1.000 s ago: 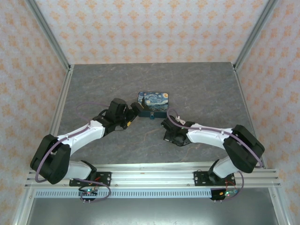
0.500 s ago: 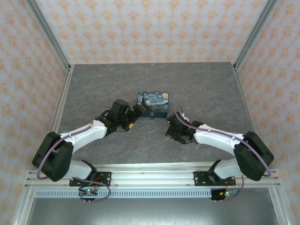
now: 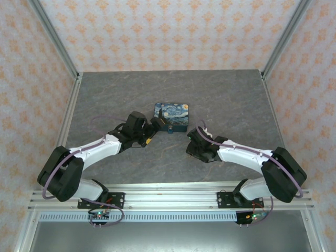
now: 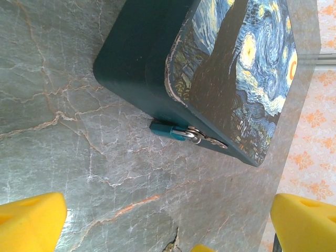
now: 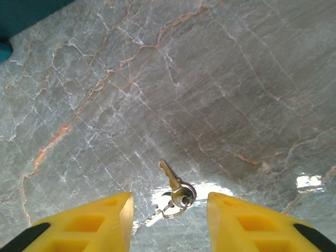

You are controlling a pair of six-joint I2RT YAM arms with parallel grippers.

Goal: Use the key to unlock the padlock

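Note:
The tiny teal padlock (image 4: 167, 129) hangs by its metal shackle from the hasp on the front of the Starry Night box (image 4: 231, 63), resting on the table. My left gripper (image 4: 168, 231) is open, a short way in front of the padlock, with its yellow fingertips (image 4: 31, 223) wide apart. The small metal key (image 5: 172, 180) lies flat on the table on a ring with a second key. My right gripper (image 5: 168, 220) is open just above it, and the key sits between the yellow fingers (image 5: 84, 223). From above, the left gripper (image 3: 154, 125) is beside the box (image 3: 172, 115).
The grey marble table (image 3: 220, 100) has free room behind and to both sides of the box. Metal frame posts and patterned walls bound it. In the right wrist view, the box's dark corner (image 5: 26, 10) and a teal bit (image 5: 4, 51) show at the top left.
My right gripper has risen a little and opened over the key. The left gripper has edged closer to the box's front. The box and padlock have not moved.

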